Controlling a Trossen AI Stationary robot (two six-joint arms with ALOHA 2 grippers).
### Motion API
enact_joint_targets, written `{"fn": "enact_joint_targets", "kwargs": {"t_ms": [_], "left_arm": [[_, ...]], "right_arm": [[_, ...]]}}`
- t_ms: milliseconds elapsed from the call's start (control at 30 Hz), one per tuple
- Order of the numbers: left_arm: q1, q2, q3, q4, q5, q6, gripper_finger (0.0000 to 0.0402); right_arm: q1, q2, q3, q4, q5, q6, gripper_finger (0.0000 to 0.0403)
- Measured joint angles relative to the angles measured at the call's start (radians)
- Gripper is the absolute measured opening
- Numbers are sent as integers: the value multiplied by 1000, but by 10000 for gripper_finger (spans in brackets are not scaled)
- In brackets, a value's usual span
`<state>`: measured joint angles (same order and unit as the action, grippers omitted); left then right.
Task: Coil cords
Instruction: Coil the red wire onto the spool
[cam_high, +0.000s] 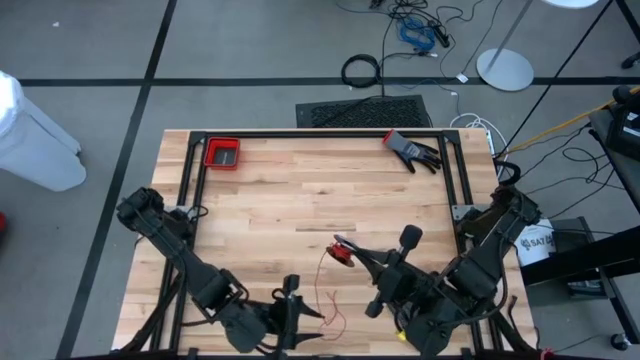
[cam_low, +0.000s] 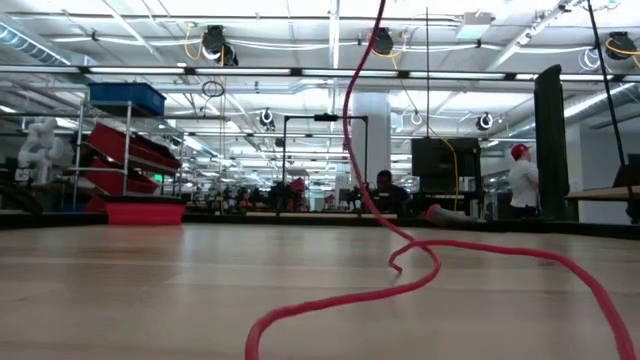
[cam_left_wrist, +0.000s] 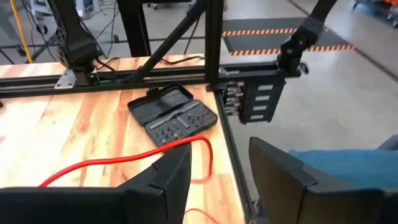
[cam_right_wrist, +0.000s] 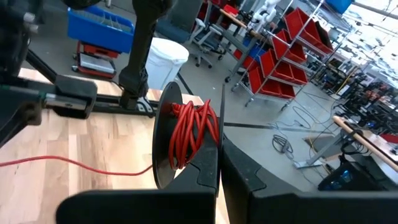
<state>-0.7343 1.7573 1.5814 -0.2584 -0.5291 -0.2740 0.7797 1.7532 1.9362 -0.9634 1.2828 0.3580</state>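
Observation:
A thin red cord (cam_high: 327, 272) is partly wound on a small black spool (cam_right_wrist: 166, 134). My right gripper (cam_high: 350, 254) is shut on that spool above the table's near middle. From the coil (cam_right_wrist: 194, 129) the cord drops to the table and lies in loose loops (cam_low: 400, 255) on the wood. My left gripper (cam_high: 300, 306) stands open at the near edge, left of the loops. Nothing is between its fingers (cam_left_wrist: 177, 177), and the cord (cam_left_wrist: 124, 158) lies on the table beyond them. My right gripper pinches the spool between its two shut fingers at a thin black flange (cam_right_wrist: 222, 121) beside the red coil. The fingers lie about level and come from the table's near right. The spool is lifted clear, and the cord trails slack below it.
A black case (cam_left_wrist: 174, 115) lies at the near right corner, and a red tray (cam_high: 222, 153) sits at the far left corner. A black frame (cam_high: 320, 133) runs round the table's edges. Bare wood lies between the arms and the far edge.

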Motion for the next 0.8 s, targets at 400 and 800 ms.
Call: {"fn": "enact_joint_targets", "kwargs": {"t_ms": [400, 800], "left_arm": [[-44, -15, 0, -127, -41, -10, 168], [-68, -18, 0, -242, -65, -51, 168]], "right_arm": [[1, -1, 0, -14, -3, 1, 0], [1, -1, 0, -15, -8, 8, 0]]}}
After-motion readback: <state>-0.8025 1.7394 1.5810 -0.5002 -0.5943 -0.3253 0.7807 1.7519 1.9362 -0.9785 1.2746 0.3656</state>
